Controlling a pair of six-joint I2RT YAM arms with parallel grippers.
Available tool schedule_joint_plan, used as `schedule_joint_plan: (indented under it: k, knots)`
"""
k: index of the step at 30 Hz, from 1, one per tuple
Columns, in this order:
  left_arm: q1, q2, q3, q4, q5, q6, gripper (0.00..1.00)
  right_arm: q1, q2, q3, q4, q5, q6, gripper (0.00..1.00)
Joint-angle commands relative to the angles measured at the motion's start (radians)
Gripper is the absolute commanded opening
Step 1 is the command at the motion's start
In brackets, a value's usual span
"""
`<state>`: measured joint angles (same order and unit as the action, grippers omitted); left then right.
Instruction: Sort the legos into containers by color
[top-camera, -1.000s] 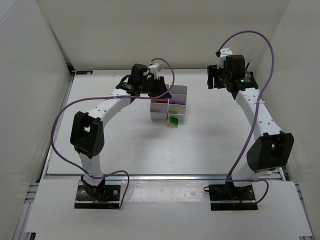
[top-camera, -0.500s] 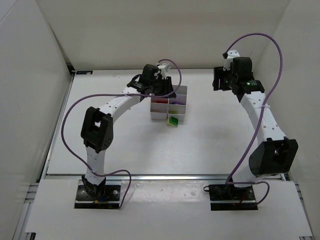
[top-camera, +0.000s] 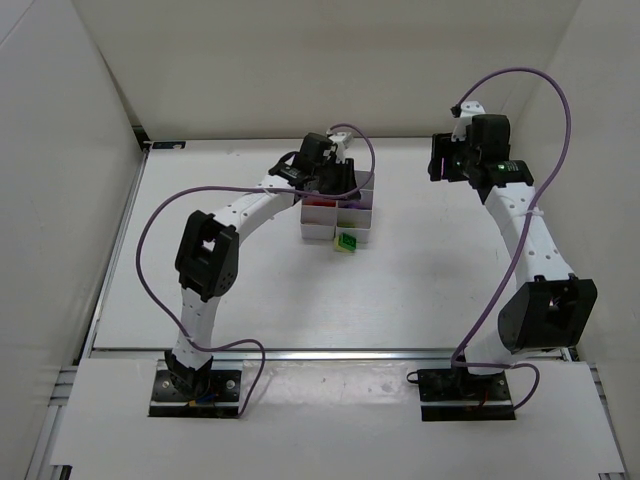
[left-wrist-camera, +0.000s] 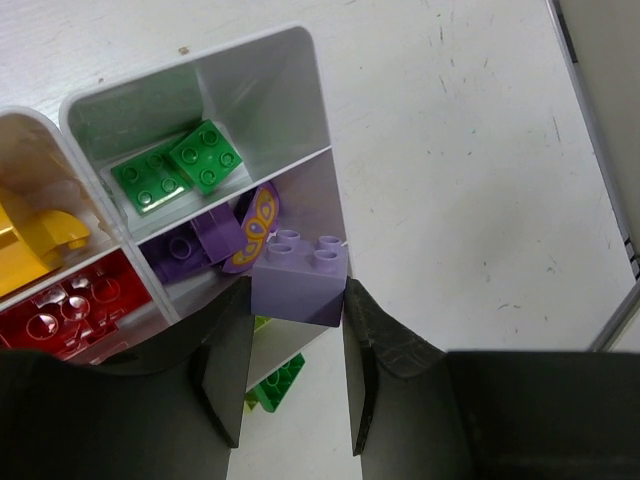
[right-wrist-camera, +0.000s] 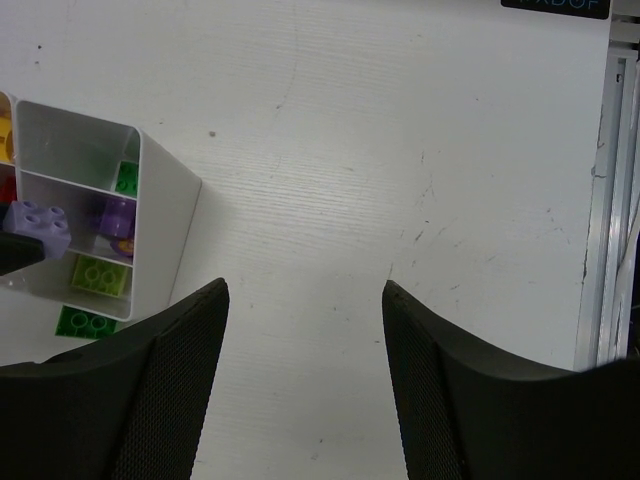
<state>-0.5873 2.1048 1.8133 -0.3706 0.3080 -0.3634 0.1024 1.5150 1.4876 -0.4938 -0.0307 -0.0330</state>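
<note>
My left gripper (left-wrist-camera: 296, 300) is shut on a pale purple lego (left-wrist-camera: 299, 278) and holds it over the white containers (left-wrist-camera: 318, 165), above the cell that holds purple pieces (left-wrist-camera: 205, 243). Other cells hold green legos (left-wrist-camera: 180, 168), a yellow one (left-wrist-camera: 35, 240) and red ones (left-wrist-camera: 70, 310). A green lego (top-camera: 347, 242) lies on the table just in front of the containers (top-camera: 357, 229); it also shows in the left wrist view (left-wrist-camera: 280, 380). My right gripper (right-wrist-camera: 305, 290) is open and empty, over bare table to the right of the containers (right-wrist-camera: 165, 215).
White walls enclose the table on three sides. A metal rail (right-wrist-camera: 610, 200) runs along the table's right edge. Purple cables loop above both arms.
My left arm has moved slightly to the right and down with the purple lego, still over the containers. My right arm has shifted slightly to the right.
</note>
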Motion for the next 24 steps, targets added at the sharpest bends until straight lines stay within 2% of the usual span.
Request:
schedule_joint_plan:
  k: [1,15,18,24]
  knots:
    - [-0.006,-0.022,0.032,-0.021,-0.029,0.009,0.40,-0.009,-0.010,-0.004,0.011,-0.017,0.007,0.67]
    - [-0.008,-0.014,0.032,-0.014,-0.037,0.040,0.66,-0.015,0.004,-0.010,0.014,-0.044,0.016,0.67]
    - [-0.006,-0.040,0.023,0.001,-0.012,0.061,0.64,-0.015,0.007,-0.010,0.014,-0.049,0.013,0.67]
    - [-0.023,-0.196,-0.115,0.127,0.063,0.127,0.59,-0.015,0.007,-0.035,0.021,-0.074,0.016,0.66]
